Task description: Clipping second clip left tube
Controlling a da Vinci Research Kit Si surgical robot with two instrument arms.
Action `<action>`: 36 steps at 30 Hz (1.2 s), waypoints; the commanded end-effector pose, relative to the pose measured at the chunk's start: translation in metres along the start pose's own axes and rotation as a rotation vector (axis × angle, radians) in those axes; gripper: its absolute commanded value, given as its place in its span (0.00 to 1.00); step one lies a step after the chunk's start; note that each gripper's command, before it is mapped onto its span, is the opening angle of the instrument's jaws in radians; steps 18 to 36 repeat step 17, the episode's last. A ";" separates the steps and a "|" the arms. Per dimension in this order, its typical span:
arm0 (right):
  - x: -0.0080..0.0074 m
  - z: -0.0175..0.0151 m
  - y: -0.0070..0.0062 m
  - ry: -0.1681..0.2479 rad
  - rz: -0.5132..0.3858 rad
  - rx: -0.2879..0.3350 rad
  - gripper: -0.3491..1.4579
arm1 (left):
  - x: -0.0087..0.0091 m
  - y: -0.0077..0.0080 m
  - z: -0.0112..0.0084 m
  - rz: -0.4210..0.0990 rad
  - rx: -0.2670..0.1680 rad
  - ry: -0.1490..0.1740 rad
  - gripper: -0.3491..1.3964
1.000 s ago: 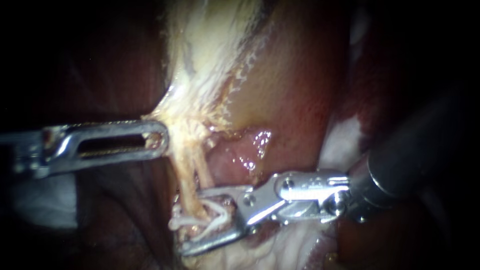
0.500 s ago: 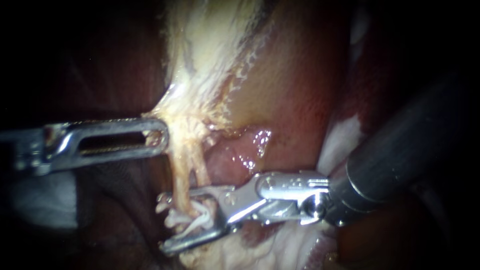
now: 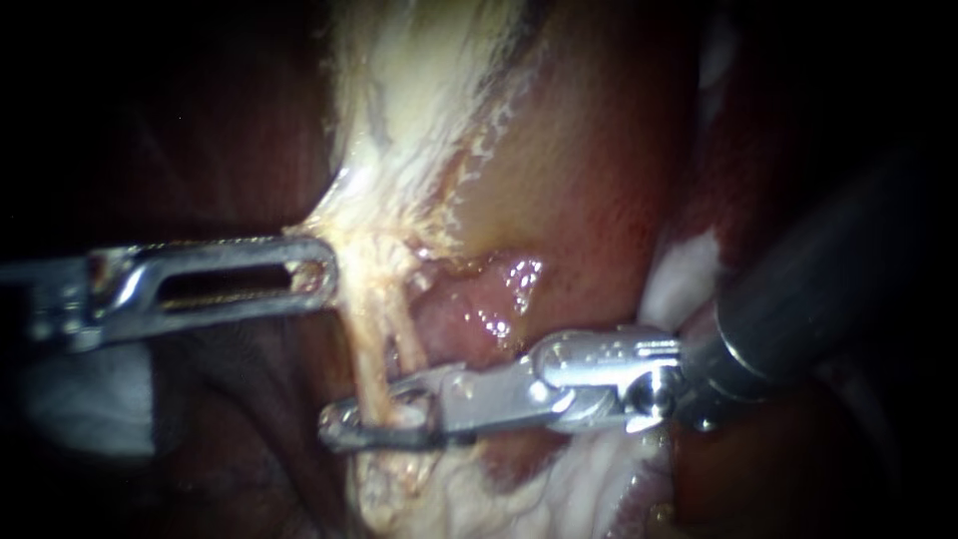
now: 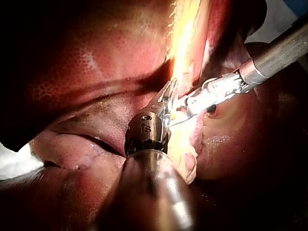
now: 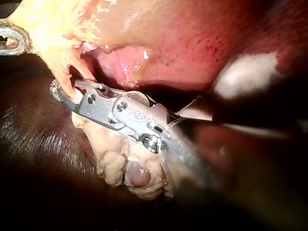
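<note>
My left instrument (image 3: 324, 271), jaws clamped on the yellowish fatty tissue (image 3: 369, 250) at centre left, stretches the thin pale left tube (image 3: 367, 349) straight. At lower centre, my right instrument (image 3: 337, 429) has its jaws pressed together across this tube, I judge to seat the clip.

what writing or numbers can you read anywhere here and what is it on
Left instrument: engraved marks on its metal collar, too blurred to read.
Right instrument, shut on the tube: faint marks on its metal housing, too small to read.
Tissue: no text.

Slotted silver left instrument (image 3: 317, 271), right instrument (image 3: 344, 429) with hinged jaws (round pivot screws), dark shaft
</note>
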 end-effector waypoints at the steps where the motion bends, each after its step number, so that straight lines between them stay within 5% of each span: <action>1: 0.0001 0.0000 -0.0001 0.003 -0.004 -0.001 0.00 | 0.0000 0.0000 0.0000 0.000 0.000 0.000 0.00; 8: -0.0002 0.0004 -0.0001 -0.024 -0.013 0.005 0.00 | 0.0000 0.0000 0.0000 0.000 0.000 0.000 0.00; 36: -0.0003 0.0008 0.0001 -0.023 -0.014 0.015 0.00 | 0.0000 0.0000 0.0000 0.000 0.000 0.000 0.00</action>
